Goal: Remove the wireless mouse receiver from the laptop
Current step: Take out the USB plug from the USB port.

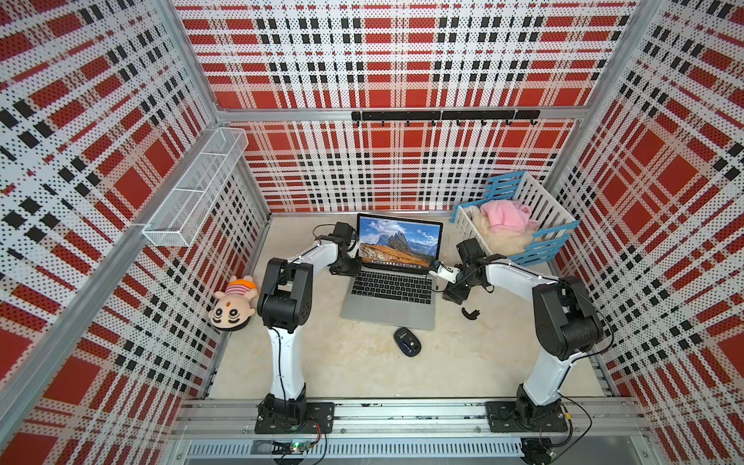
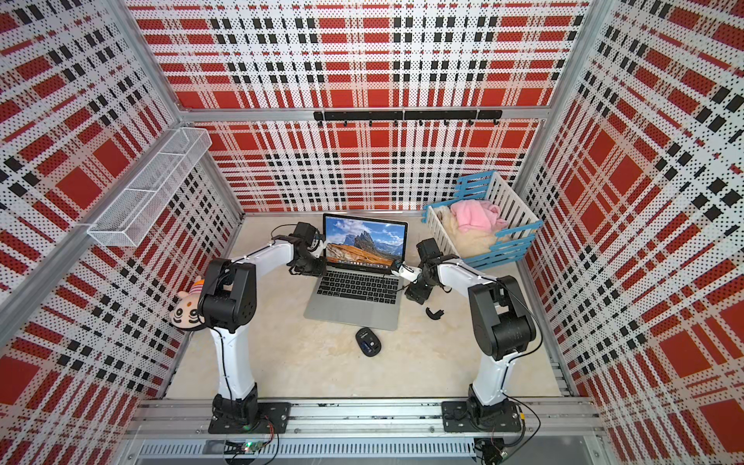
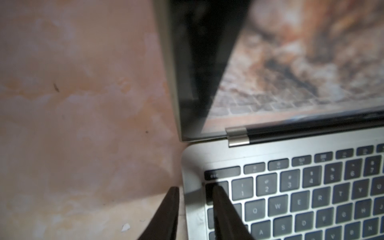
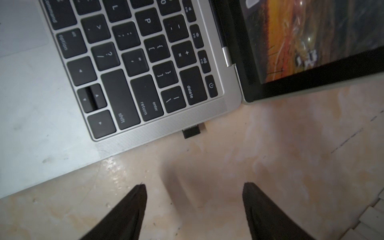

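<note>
Receiver [image 4: 191, 131] outward from laptop [image 4: 25, 104] edge, long side along it; right gripper [image 4: 194, 185] wide-spread, left gripper [image 3: 195, 188] narrow-gapped

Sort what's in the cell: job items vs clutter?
Job:
- laptop
- wireless mouse receiver, plugged into its side
- right gripper, open, facing the receiver
- left gripper, straddling the laptop's edge near the esc key

Lying about:
- black mouse
- curved black cover piece
- plush doll
- slatted crate with pink cloth
- wire wall basket
</note>
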Available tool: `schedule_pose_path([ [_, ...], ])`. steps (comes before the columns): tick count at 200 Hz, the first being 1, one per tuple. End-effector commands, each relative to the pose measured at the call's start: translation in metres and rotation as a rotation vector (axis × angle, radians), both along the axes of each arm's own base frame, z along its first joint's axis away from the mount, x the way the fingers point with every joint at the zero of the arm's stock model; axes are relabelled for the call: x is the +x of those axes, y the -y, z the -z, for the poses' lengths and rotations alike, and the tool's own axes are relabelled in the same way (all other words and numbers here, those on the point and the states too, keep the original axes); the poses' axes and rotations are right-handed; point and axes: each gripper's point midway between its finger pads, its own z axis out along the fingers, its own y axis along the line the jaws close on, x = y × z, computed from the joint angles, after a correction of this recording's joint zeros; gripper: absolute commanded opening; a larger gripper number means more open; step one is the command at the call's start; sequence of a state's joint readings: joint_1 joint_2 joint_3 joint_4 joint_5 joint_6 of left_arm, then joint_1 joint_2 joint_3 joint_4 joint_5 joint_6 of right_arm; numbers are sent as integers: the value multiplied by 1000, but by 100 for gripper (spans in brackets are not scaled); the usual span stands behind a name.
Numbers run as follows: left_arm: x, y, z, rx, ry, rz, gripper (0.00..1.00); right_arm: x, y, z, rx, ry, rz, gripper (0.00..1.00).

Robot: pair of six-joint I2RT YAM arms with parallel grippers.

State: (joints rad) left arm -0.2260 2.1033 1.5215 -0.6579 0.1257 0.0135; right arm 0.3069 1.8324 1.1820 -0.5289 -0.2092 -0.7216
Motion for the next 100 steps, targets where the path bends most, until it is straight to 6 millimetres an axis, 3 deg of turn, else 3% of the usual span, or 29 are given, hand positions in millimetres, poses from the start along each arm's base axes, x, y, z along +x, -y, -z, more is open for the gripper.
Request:
schedule_pose_path([
  [1,-18,-5,31,56,-92,25,32,-3,-5,10,17,-50,-41,79],
  [59,-26,-16,27,106,-86,6,45,5,-10,22,26,-72,-49,79],
  [100,-39,-11,33,60,-125,27,43,11,-13,24,29,-76,-61,78],
])
